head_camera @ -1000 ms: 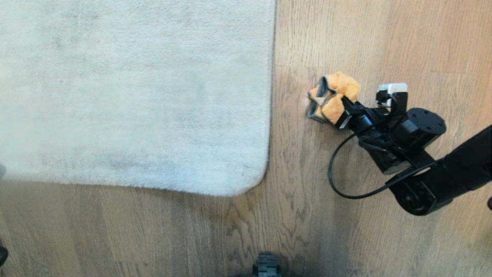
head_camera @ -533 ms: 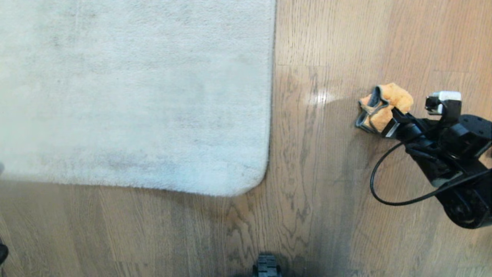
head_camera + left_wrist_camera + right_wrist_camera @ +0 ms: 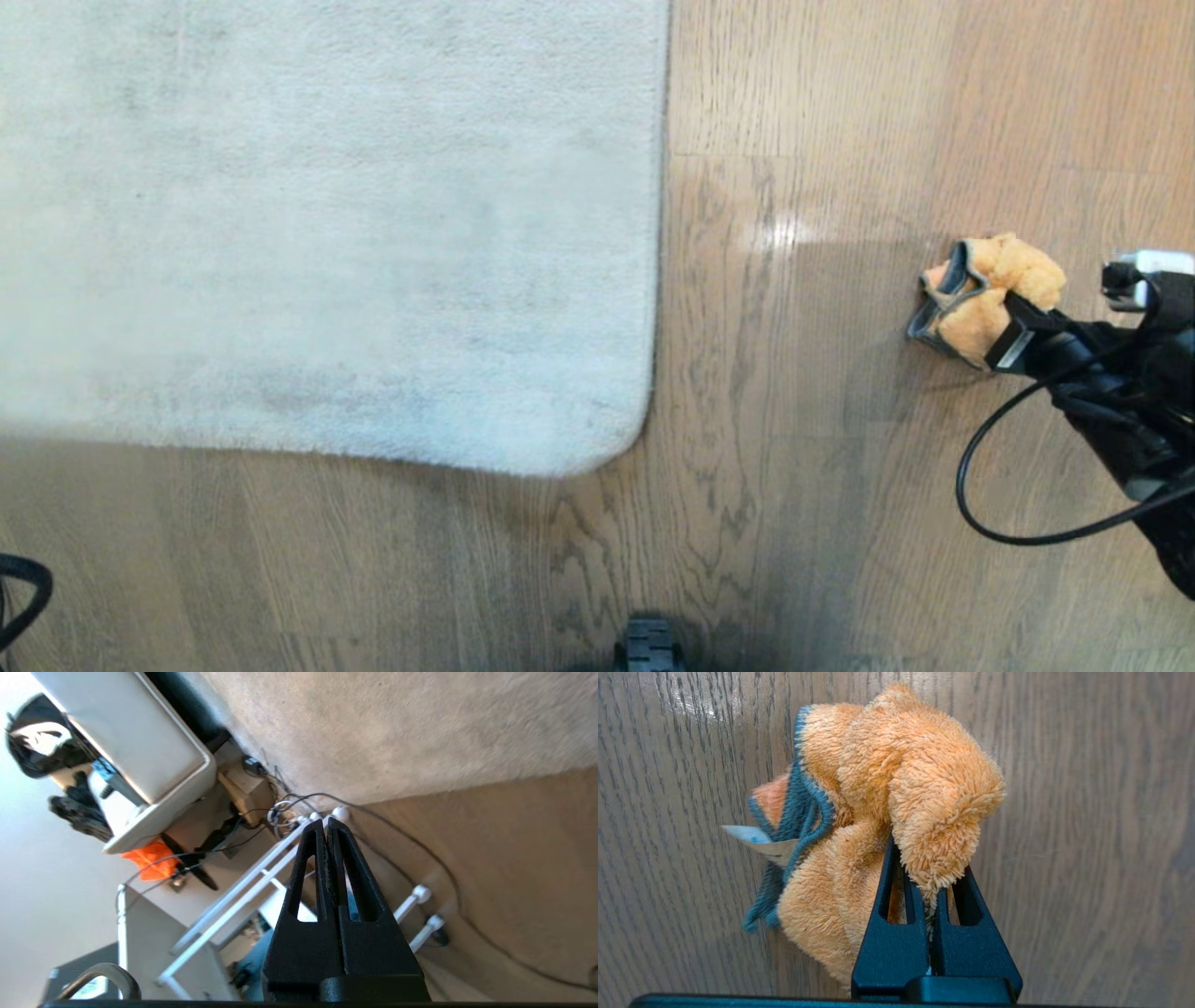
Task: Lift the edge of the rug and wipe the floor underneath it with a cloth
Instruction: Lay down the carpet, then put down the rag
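Right gripper point(image 3: 991, 329) jaws clamped on the orange cloth point(image 3: 991, 291), bunched at their tips over bare floor point(image 3: 794, 467). Rug edge point(image 3: 653, 280) lies flat, well apart from them. Left gripper point(image 3: 326, 826) jaws pressed together, empty.

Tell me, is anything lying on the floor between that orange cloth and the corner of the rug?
Nothing visible. The cloth, clamped in the right gripper, sits over bare floor, well to the right of the rug edge. Only wood planks lie between them, and the rug lies flat.
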